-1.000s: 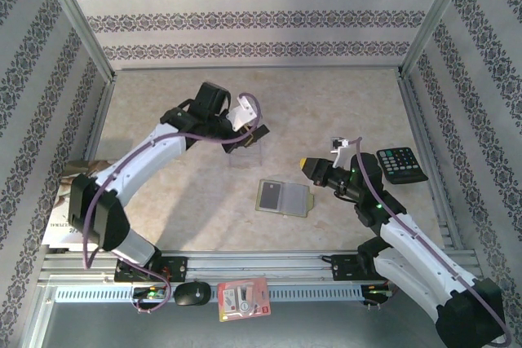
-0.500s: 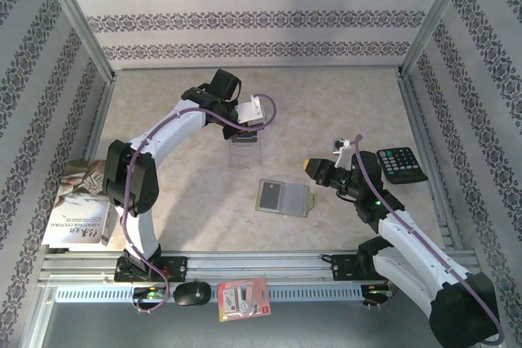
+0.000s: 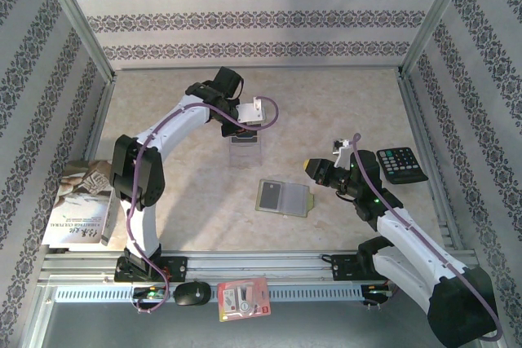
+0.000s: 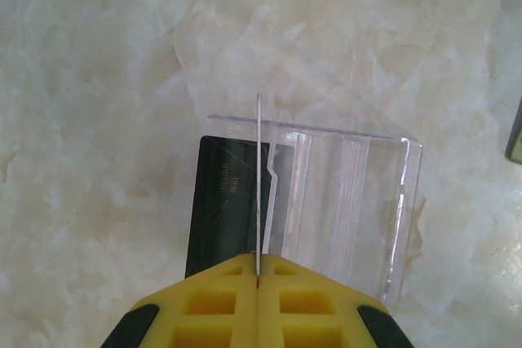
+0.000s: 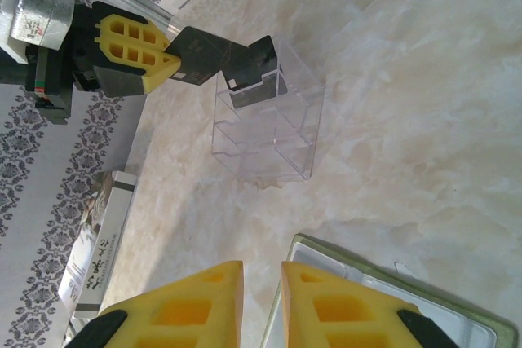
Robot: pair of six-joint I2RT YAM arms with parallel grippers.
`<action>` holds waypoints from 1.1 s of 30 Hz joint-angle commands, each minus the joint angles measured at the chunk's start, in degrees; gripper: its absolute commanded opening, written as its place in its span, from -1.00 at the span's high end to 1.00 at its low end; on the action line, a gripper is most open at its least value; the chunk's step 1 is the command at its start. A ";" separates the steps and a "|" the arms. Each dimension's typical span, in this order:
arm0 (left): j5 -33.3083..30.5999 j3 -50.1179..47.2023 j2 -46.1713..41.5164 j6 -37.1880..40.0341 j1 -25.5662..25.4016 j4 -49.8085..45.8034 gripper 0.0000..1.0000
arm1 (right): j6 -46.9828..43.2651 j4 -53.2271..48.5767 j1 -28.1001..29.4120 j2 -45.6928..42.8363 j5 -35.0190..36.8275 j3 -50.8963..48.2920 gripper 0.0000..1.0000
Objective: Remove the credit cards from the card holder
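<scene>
**Left gripper (image 4: 258, 281) clenched on a card (image 4: 258, 160) over the clear stand (image 4: 351, 201).**
A black card (image 4: 220, 201) sits in the stand; the right gripper (image 5: 261, 275), slightly parted and empty, hovers beside the open holder (image 3: 284, 197) on the bench (image 3: 204, 201).

We are looking down from above and behind; both wrist cameras are sharing the clear stand (image 4: 351, 201), left close overhead, right farther, oblique.

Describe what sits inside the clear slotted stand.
One blackish card stands in one slot of the clear stand; its other slots look empty. The left gripper, pinching a second card, covers part of the blackish card.
</scene>
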 commanded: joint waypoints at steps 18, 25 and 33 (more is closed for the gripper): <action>-3.35 -0.65 2.82 2.28 1.56 3.17 1.00 | -0.03 1.06 -0.27 0.20 -0.99 -0.27 0.59; -5.25 -1.78 2.84 3.85 1.82 4.61 1.00 | 0.11 1.10 -0.24 0.19 -1.26 -0.27 0.59; -4.56 -2.45 2.61 3.83 1.83 5.67 1.00 | 0.24 1.02 -0.27 0.31 -1.25 -0.18 0.59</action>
